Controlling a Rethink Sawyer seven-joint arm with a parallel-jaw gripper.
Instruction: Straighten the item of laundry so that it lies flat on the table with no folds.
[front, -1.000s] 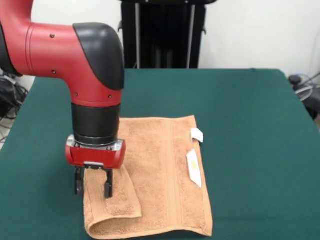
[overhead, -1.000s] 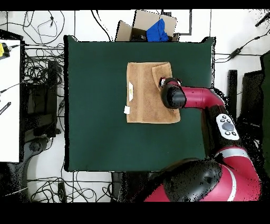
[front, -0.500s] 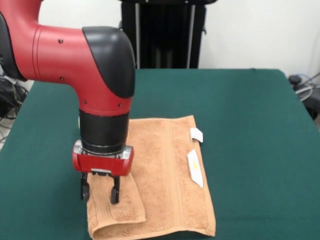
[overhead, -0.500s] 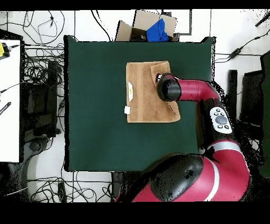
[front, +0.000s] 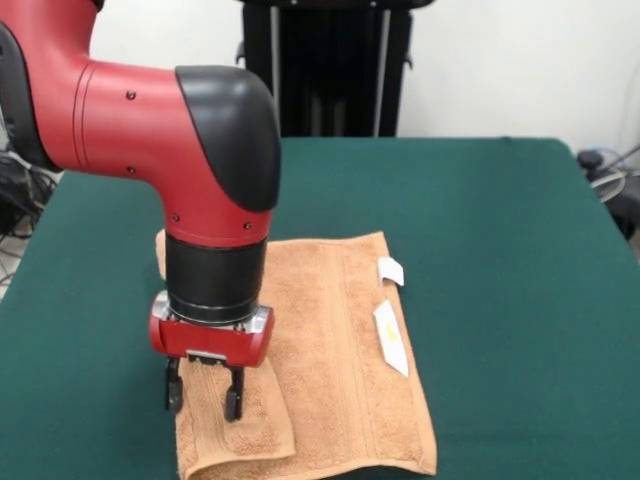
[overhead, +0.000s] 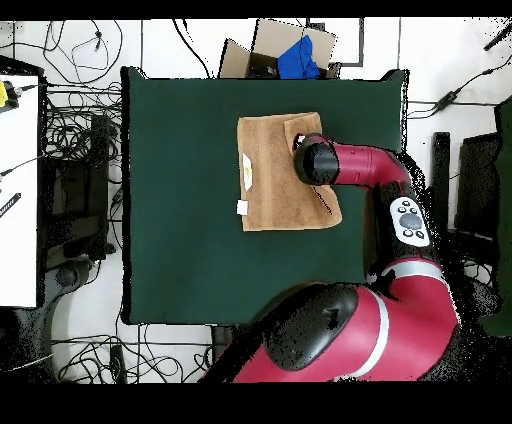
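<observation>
Towel (front: 330, 340) sits on the table (front: 500, 220), lower centre of your front view. In the overhead it lies in the upper middle of the green top.

Gripper (front: 204, 390) is at about 8 o'clock on the towel, pointing down at a slight tilt. Its fingers (front: 232, 403) are parted, straddling a folded-over flap (front: 240, 420) of cloth. The tips look to be at cloth level, but I can't tell if they grip anything.

That flap is doubled back over the main sheet at the towel's 7 o'clock corner, so it's not flat. The border band runs lengthwise. Two white tags (front: 390, 330) sit on the 3 o'clock edge.

In the overhead the arm (overhead: 350, 165) covers the towel's 3 o'clock side.
</observation>
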